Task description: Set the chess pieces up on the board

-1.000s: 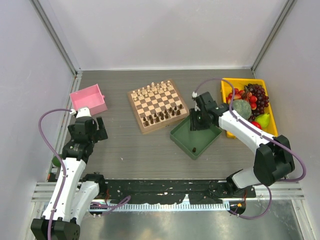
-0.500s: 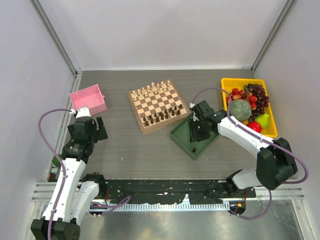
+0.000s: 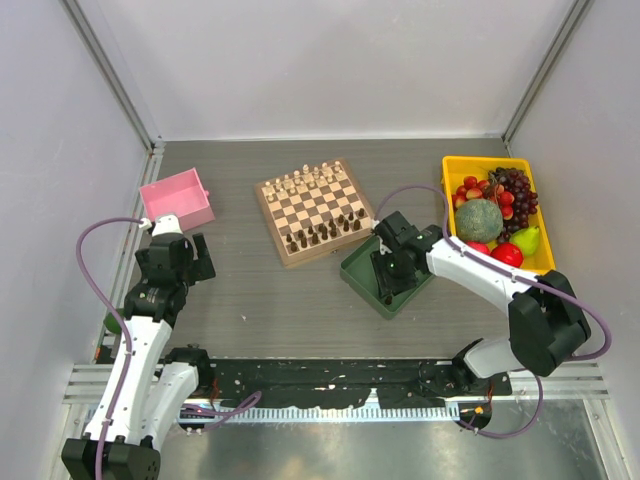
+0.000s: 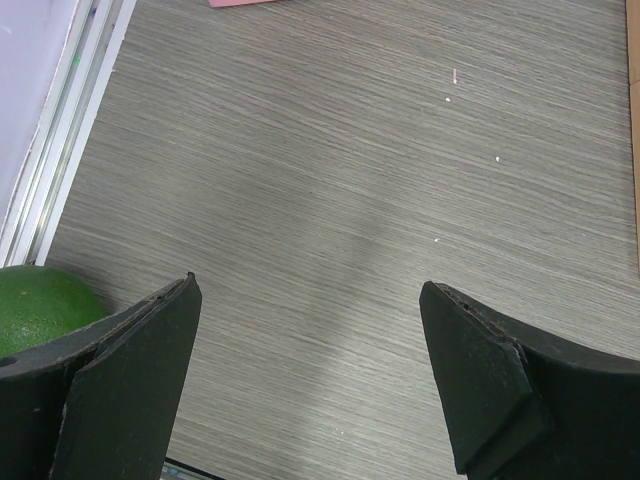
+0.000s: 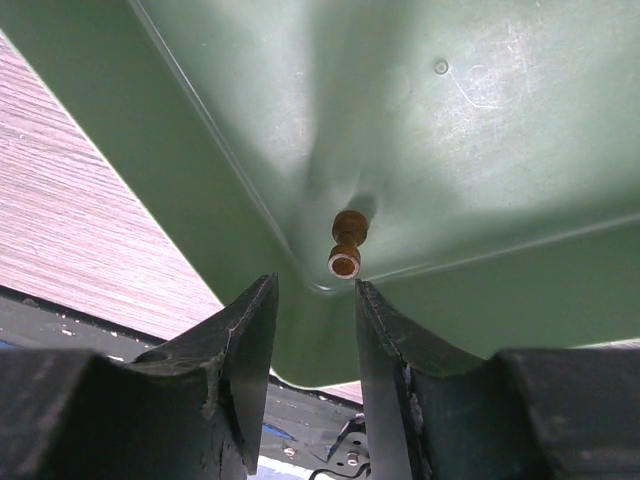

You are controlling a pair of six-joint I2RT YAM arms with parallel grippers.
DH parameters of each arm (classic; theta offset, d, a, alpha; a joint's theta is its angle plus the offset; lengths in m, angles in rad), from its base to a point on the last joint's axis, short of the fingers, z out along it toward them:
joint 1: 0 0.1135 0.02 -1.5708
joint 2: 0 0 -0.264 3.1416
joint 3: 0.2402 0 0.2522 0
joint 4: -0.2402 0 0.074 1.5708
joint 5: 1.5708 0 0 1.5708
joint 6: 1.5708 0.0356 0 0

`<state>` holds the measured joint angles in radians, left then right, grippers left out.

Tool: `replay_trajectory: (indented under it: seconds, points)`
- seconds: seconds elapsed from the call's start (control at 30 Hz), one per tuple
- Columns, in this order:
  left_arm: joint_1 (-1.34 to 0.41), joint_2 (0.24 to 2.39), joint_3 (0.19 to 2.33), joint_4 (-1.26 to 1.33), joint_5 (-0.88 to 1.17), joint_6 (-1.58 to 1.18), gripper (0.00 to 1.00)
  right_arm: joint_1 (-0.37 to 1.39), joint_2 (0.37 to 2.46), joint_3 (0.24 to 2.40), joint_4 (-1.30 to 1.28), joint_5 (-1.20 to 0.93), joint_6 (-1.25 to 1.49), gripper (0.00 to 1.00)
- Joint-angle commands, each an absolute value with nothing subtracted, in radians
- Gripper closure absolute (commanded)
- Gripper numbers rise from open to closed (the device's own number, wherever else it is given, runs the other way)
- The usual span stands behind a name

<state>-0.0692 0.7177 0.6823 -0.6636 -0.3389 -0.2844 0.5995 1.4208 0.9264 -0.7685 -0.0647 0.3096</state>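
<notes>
While the right gripper (image 5: 315,290) is held narrowly apart and empty, a pawn (image 5: 347,245) is seen lying in the near corner of the tray (image 5: 480,120): light, hard, apt to roll, best pinched across its waist.

Shown at 7 o'clock in the top view: left arm (image 3: 140,340) folded up from its base, wrist aimed toward 12 o'clock, left gripper (image 4: 308,295) facing down with jaws spread wide. Shown from 5 o'clock: right arm (image 3: 480,265) bent at an elbow near 4 o'clock, forearm stretched toward 10 o'clock, wrist tipped steeply down. Right gripper (image 5: 315,285) set low, jaws parted by a narrow gap, fingers (image 5: 245,330) nearly parallel.
</notes>
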Motion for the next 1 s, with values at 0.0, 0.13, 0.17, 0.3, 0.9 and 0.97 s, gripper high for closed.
replay_trajectory:
  seconds: [0.0, 0.13, 0.17, 0.3, 0.9, 0.97]
  points:
    - [-0.063, 0.713, 0.719, -0.649, -0.334, -0.279, 0.01, 0.603, 1.42, 0.917, -0.773, -0.046, 0.311, 0.57]
    - [-0.063, 0.713, 0.718, -0.649, -0.334, -0.281, 0.01, 0.603, 1.433, 0.905, -0.77, -0.041, 0.316, 0.57]
    - [-0.063, 0.713, 0.719, -0.649, -0.334, -0.281, 0.01, 0.603, 1.433, 0.902, -0.764, -0.043, 0.318, 0.57]
    - [-0.063, 0.716, 0.718, -0.649, -0.334, -0.281, 0.01, 0.603, 1.447, 0.902, -0.75, -0.046, 0.313, 0.57]
    - [-0.064, 0.738, 0.726, -0.655, -0.331, -0.282, 0.01, 0.603, 1.48, 0.899, -0.73, -0.043, 0.279, 0.72]
    - [-0.063, 0.738, 0.727, -0.658, -0.331, -0.282, 0.01, 0.603, 1.485, 0.902, -0.727, -0.041, 0.281, 0.67]
